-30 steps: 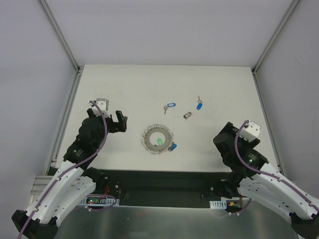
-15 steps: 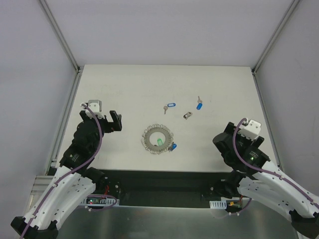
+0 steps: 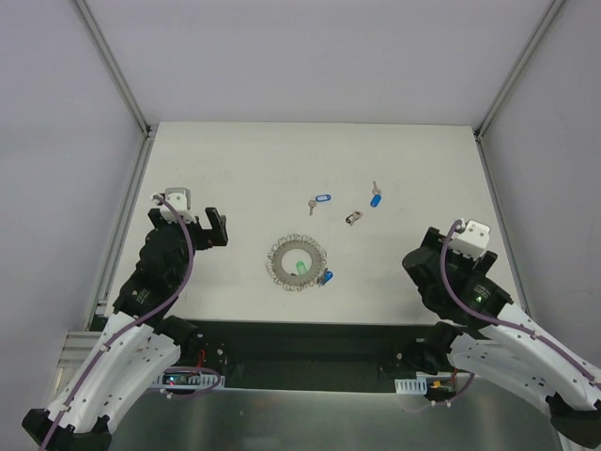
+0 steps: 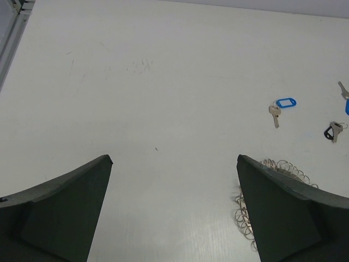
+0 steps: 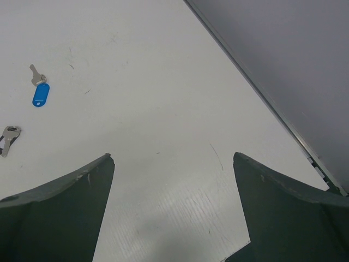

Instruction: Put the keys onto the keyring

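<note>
The keyring (image 3: 298, 264), a flat grey coiled ring with a green spot, lies mid-table; its rim shows beside my left finger (image 4: 283, 165). One blue-tagged key (image 3: 327, 278) lies at its right edge. Another blue-tagged key (image 3: 322, 200) (image 4: 281, 105), a dark-grey-tagged key (image 3: 353, 218) (image 4: 332, 131) (image 5: 6, 139) and a third blue-tagged key (image 3: 376, 198) (image 5: 39, 93) lie beyond it. My left gripper (image 3: 214, 230) (image 4: 173, 158) is open and empty, left of the ring. My right gripper (image 3: 420, 252) (image 5: 173, 156) is open and empty, right of the ring.
Metal frame rails run along the table's left edge (image 3: 127, 221) and right edge (image 3: 502, 221) (image 5: 262, 93). Grey walls enclose the table on three sides. The arm bases sit at the near edge.
My left gripper has drawn back to the left, away from the keyring. My right gripper has risen slightly. The keys and ring have not moved.
</note>
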`<state>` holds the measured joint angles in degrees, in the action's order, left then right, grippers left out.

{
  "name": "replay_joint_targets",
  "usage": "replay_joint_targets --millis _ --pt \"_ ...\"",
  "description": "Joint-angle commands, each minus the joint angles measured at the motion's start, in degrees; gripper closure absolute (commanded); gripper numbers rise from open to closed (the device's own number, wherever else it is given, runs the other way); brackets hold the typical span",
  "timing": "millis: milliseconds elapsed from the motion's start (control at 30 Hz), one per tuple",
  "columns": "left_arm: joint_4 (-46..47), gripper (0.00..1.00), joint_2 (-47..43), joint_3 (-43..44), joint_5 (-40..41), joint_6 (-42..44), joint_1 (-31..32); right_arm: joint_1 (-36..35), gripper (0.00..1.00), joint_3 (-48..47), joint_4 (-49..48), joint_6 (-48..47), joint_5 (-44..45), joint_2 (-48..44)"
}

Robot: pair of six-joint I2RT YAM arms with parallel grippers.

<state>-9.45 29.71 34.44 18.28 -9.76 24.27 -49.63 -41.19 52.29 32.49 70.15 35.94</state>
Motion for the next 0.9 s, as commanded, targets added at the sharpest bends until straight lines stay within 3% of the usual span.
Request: replay_joint_targets --millis 0,233,867 --pt "0.58 0.01 -0.36 0.63 0.61 0.44 -0.63 -0.73 0.06 -2.40 -2.80 -4.26 2.54 -0.17" --pt "0.58 0.01 -2.29 0.63 2.37 0.88 -1.16 -1.35 0.07 -5.56 -0.27 -4.19 5.08 2.64" --pt "0.66 0.01 -5.28 0.19 4.92 0.71 -3.79 -1.70 0.13 -4.78 0.18 -2.52 8.42 -1.58"
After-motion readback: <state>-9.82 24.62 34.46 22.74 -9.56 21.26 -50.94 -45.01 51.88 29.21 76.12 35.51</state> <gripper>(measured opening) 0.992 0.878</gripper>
